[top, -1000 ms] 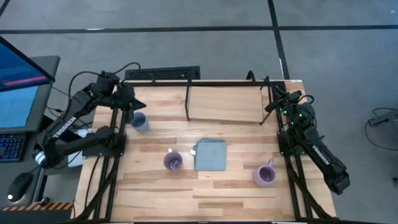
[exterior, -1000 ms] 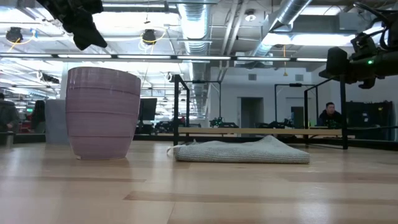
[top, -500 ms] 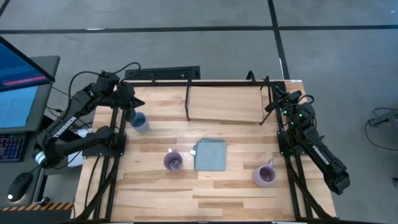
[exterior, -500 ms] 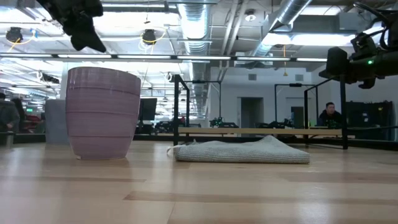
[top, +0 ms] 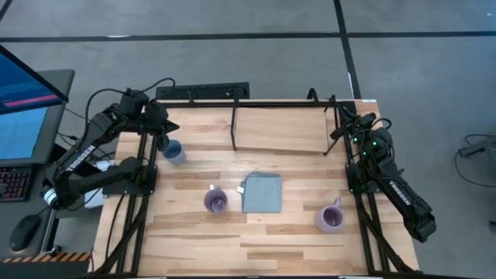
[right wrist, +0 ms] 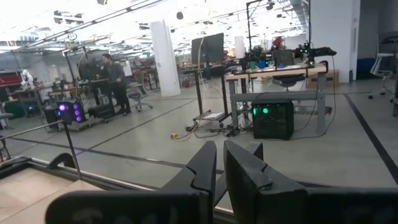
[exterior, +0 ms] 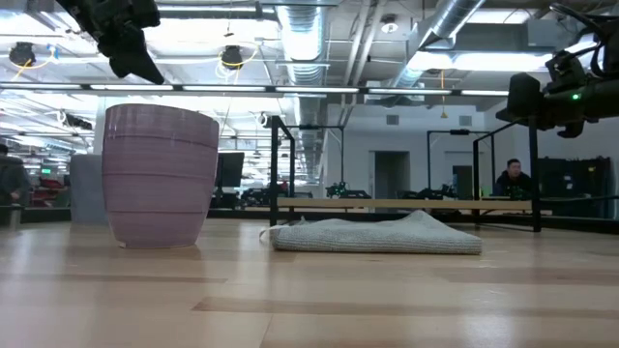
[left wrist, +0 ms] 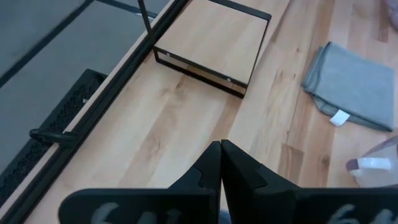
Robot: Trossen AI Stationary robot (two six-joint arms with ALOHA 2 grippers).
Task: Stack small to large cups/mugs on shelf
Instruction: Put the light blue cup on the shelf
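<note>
The blue mug (top: 173,152) stands upright at the table's far left. One light purple mug (top: 215,201) (exterior: 160,174) stands left of the middle, and the other (top: 329,218) stands near the right. The shelf (top: 279,128) (left wrist: 214,46) stands on its black rod frame at the far edge. My left gripper (top: 164,130) (left wrist: 221,149) hangs shut above the table, just beyond the blue mug, slanting down toward the shelf. My right gripper (top: 341,128) (right wrist: 219,155) waits slightly open and level at the far right, pointing off the table.
A folded grey-blue cloth (top: 262,192) (left wrist: 351,84) lies flat in the middle between the purple mugs. Black frame rails run along the table's left and right edges. Bare wood lies in front of the shelf and along the near edge. People show in the room beyond.
My left gripper has turned a little at the wrist while staying in place above the far left of the table; it remains shut.
</note>
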